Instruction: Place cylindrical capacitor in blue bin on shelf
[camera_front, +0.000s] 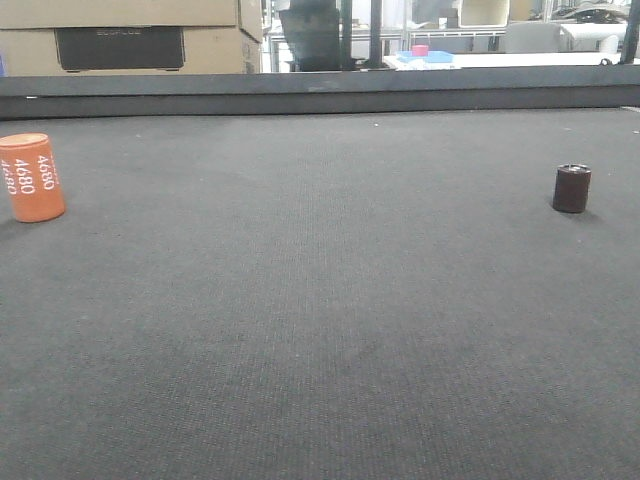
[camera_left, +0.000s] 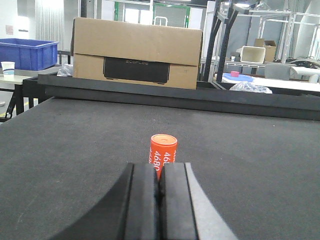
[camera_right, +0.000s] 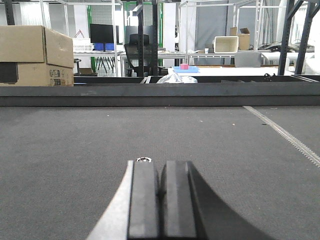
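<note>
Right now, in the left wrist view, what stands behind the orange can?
Behind the orange can lies bare dark mat, then the raised black edge, and beyond it a cardboard box. The shut left gripper covers the can's base.

On my left wrist camera the left gripper (camera_left: 159, 172) has its two black fingers (camera_left: 144, 200) pressed together, with no gap; the right gripper (camera_right: 161, 172) is the same, its jaws touching along their length; both point forward, low and level.
</note>
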